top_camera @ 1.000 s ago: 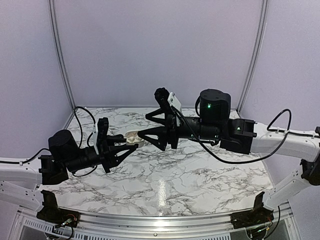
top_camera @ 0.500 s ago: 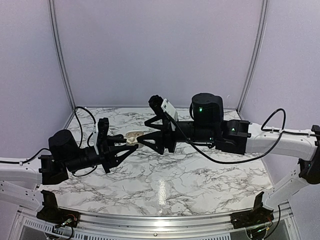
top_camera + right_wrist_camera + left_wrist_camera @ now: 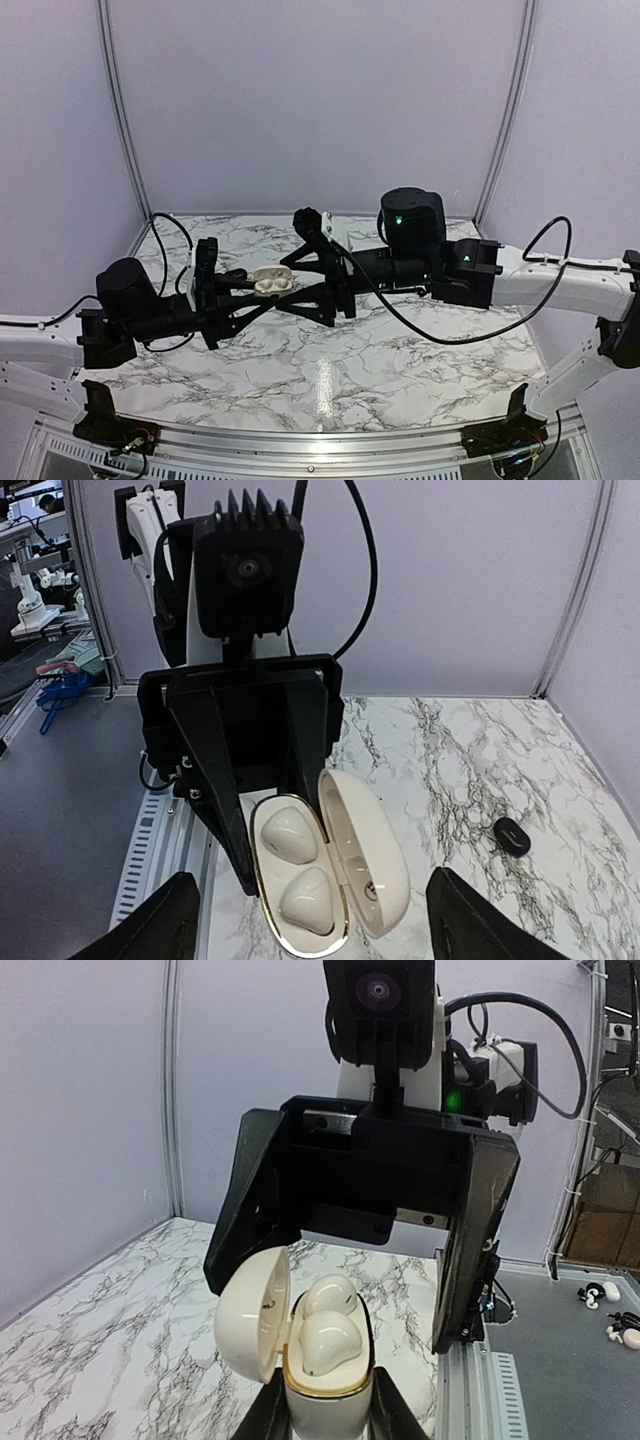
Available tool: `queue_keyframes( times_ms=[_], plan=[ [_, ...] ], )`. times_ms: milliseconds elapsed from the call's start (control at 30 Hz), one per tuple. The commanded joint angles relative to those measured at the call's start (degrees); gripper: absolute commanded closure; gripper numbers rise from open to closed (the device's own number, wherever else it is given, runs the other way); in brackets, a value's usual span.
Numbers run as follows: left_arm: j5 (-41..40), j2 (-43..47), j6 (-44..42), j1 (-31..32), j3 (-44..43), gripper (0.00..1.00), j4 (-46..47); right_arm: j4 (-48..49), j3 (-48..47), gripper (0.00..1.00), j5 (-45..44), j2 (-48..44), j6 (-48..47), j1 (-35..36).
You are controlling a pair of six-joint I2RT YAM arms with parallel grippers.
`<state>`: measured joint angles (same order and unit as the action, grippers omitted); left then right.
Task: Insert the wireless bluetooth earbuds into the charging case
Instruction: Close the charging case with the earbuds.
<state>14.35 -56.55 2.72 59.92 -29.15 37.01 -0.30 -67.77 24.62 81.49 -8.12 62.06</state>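
The charging case (image 3: 272, 281) is cream-white with a gold rim, and its lid (image 3: 250, 1310) is swung open. My left gripper (image 3: 328, 1415) is shut on the base of the case (image 3: 325, 1395) and holds it up above the marble. Two glossy cream-white earbuds (image 3: 325, 1345) sit in its wells; the right wrist view shows them too (image 3: 288, 835). My right gripper (image 3: 315, 925) is open. Its fingers (image 3: 470, 1250) stand on either side of the case (image 3: 300, 920) without touching it.
A small black rounded object (image 3: 511, 835) lies alone on the marble table (image 3: 400, 350), to the right in the right wrist view. Lilac walls close in the back and sides. A metal rail (image 3: 320, 440) runs along the near edge.
My right gripper has moved left and down until its fingers flank the case. The case now shows its open lid and both buds from above. The left arm has barely shifted.
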Motion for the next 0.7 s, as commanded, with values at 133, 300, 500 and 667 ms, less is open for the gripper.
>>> queue_keyframes(
  times_ms=[133, 300, 500, 667],
  plan=[
    [1.9, -0.3, 1.4, -0.3, -2.8, 1.0, 1.1, -3.0, -4.2, 0.28, 6.4, 0.1, -2.5, -0.2],
    [1.2, -1.2, 1.8, -0.4, -3.5, 1.0, 0.4, -3.0, -3.2, 0.34, 8.3, -0.9, -4.9, 0.7],
    [0.0, -0.8, 2.8, -0.9, -3.4, 1.0, 0.2, -6.4, -4.0, 0.45, 7.3, -0.7, -8.3, 2.9],
    [-0.3, -0.6, 3.7, -1.6, -3.2, 1.0, 0.2, -8.2, -3.9, 0.5, 6.1, -1.0, -9.1, 3.7]
  ],
)
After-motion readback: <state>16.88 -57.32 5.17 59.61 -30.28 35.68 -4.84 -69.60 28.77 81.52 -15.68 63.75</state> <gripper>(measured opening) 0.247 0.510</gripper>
